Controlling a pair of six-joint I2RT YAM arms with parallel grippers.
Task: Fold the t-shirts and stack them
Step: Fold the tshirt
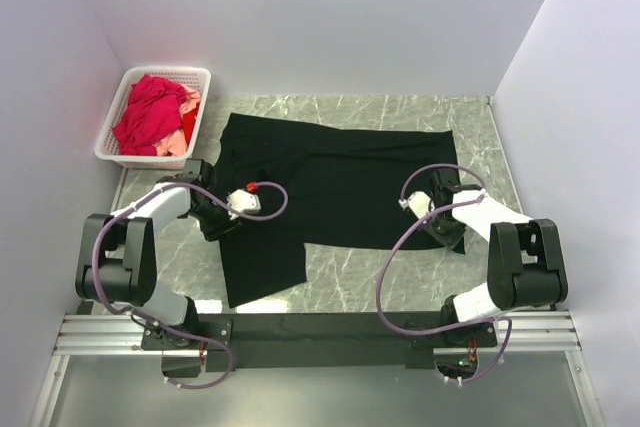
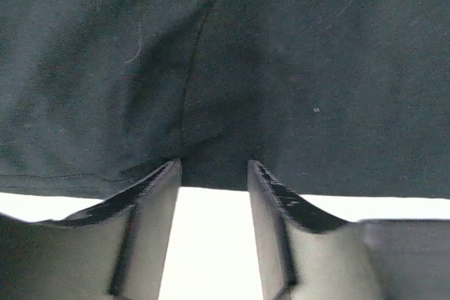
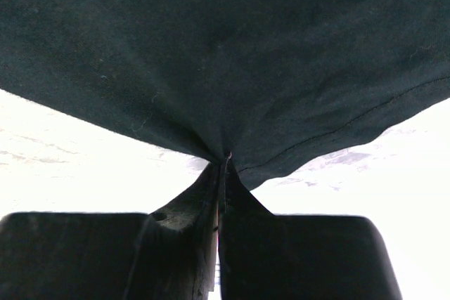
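Black shirt (image 1: 350, 182): plain, dark, spread mostly flat. Left gripper (image 2: 213, 168): jaws parted at its hem. Right gripper (image 3: 223, 172): jaws pinched tight on its edge.

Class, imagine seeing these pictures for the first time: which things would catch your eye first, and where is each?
The big black t-shirt spread across the middle of the marble table stands out most. The right claw is pinched shut on its edge, while the left claw sits open at the cloth. At the far left corner, a white basket holds crimson and pink shirts.
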